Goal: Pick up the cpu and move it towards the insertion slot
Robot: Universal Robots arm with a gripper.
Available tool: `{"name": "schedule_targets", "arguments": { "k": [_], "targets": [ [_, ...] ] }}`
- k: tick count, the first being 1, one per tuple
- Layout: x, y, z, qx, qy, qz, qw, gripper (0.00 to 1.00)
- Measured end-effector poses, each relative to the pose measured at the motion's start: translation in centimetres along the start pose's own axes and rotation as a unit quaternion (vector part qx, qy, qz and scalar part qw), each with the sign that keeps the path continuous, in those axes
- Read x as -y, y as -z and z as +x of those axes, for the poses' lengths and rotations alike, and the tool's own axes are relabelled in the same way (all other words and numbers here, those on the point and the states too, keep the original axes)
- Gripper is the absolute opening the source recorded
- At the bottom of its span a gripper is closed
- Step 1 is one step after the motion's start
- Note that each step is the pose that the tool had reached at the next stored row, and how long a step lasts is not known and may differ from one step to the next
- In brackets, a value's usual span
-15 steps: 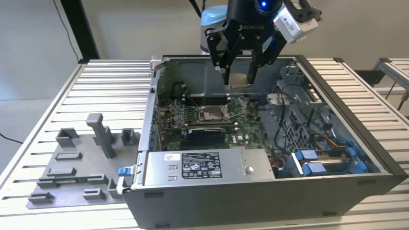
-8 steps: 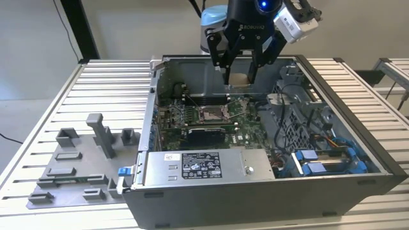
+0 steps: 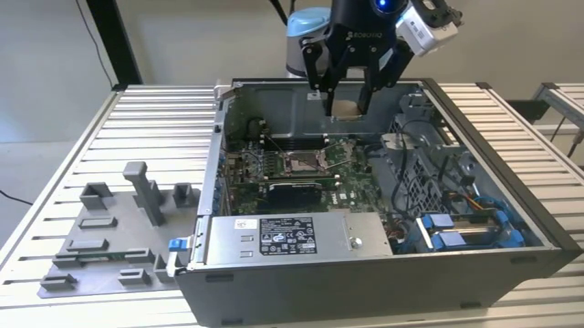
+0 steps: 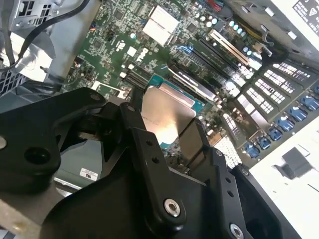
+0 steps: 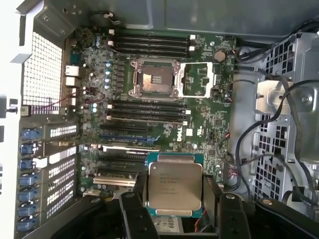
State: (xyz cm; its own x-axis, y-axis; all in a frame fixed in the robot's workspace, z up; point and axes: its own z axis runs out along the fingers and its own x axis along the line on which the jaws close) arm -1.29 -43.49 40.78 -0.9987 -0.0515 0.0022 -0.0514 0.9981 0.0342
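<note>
Fixture plate (image 3: 100, 253): grey plastic blocks and posts on the slatted table (image 3: 155, 116), near and toward the exterior view's left, outside the case; a thin green board rests in the near holders.
Power supply (image 3: 287, 239): silver box along the near wall of the open computer case (image 3: 538, 225), with a white label and a black label on top; the print on them is not given here.
Drive bay: blue clips and cables at the near corner toward the exterior view's right, well apart from the work.
Insertion slot (image 3: 301, 162): square silver frame with a dull tan centre on the green board, in the middle of the case; in the first wrist view (image 5: 154, 78) its load plate looks swung open beside it, which I judge leaves the socket bare to receive the chip.
Cpu (image 3: 344, 109): lifted clear of the board, hanging above the middle of the case, on the near side of the slot and not yet over it; metal face showing in both wrist views (image 5: 174, 187), its printed text not reported.
Gripper (image 3: 347, 102): black fingers clenched on opposite edges of the cpu, probably so its contact side stays untouched and level.
Arm: rises at the far edge of the case.
</note>
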Motion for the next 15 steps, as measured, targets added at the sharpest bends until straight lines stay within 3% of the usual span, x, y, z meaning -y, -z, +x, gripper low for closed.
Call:
{"name": "schedule_targets", "arguments": {
  "k": [3,15],
  "targets": [
    [-0.88,-0.06,-0.03,0.0000,0.000,-0.0001,1.00000,0.00],
    [-3.01,-0.29,0.22,0.0000,0.000,0.0000,1.00000,0.00]
  ]
}}
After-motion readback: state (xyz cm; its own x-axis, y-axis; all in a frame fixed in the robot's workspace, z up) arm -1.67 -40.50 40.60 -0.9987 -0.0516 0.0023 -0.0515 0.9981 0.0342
